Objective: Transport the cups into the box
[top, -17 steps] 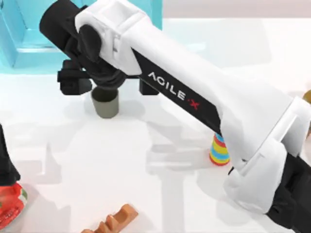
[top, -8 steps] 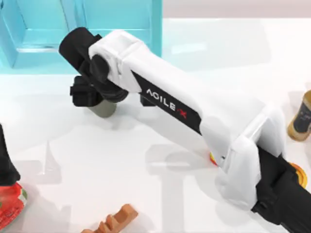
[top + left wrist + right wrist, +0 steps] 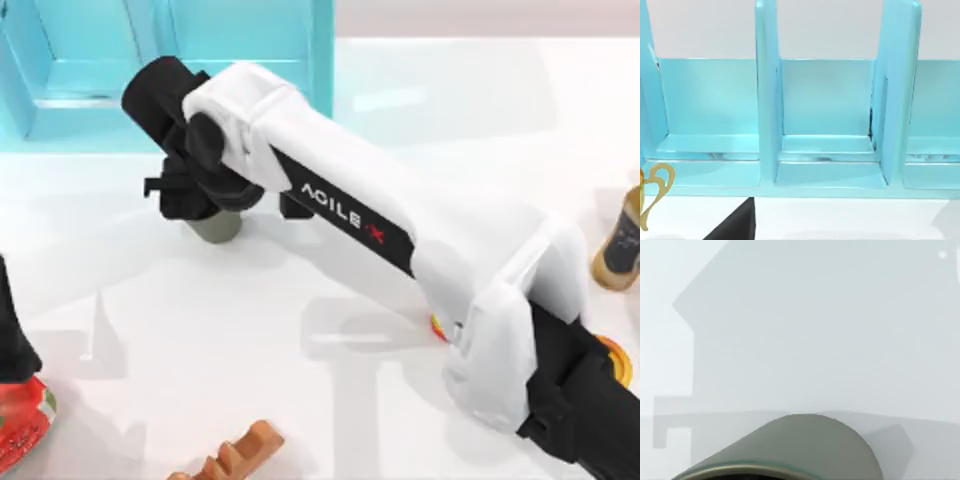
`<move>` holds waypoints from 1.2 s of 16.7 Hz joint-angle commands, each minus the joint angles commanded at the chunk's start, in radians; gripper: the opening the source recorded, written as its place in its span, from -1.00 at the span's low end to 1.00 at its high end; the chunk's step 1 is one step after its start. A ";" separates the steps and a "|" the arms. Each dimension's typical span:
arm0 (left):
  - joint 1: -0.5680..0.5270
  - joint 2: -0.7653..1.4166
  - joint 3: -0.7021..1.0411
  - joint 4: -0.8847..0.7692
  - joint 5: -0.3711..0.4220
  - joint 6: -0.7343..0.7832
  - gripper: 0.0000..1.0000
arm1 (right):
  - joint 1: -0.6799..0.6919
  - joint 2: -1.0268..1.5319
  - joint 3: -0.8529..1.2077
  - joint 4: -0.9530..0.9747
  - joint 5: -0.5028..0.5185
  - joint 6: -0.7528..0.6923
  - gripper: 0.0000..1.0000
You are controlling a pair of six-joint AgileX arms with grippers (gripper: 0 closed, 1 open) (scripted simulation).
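Reaching to the top view's upper left, the right gripper [image 3: 215,200] sits over one grey-olive cup [image 3: 214,226] just below the light-blue box [image 3: 60,70]; whether its jaws grip the cup cannot be told; "AGILE X" is printed on the arm; left arm [image 3: 12,345] parked at lower left

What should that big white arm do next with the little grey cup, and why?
Probably lift it. The right gripper sits down over the grey-olive cup, which stands on the table just in front of the blue box, not yet inside.
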 joint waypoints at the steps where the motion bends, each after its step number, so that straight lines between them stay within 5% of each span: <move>1: 0.000 0.000 0.000 0.000 0.000 0.000 1.00 | 0.000 0.000 0.000 0.000 0.000 0.000 0.10; 8: 0.000 0.000 0.000 0.000 0.000 0.000 1.00 | 0.000 0.000 0.000 0.000 0.000 0.000 -0.96; 20: 0.000 0.000 0.000 0.000 0.000 0.000 1.00 | -0.005 -0.041 -0.039 0.014 -0.002 -0.009 -1.00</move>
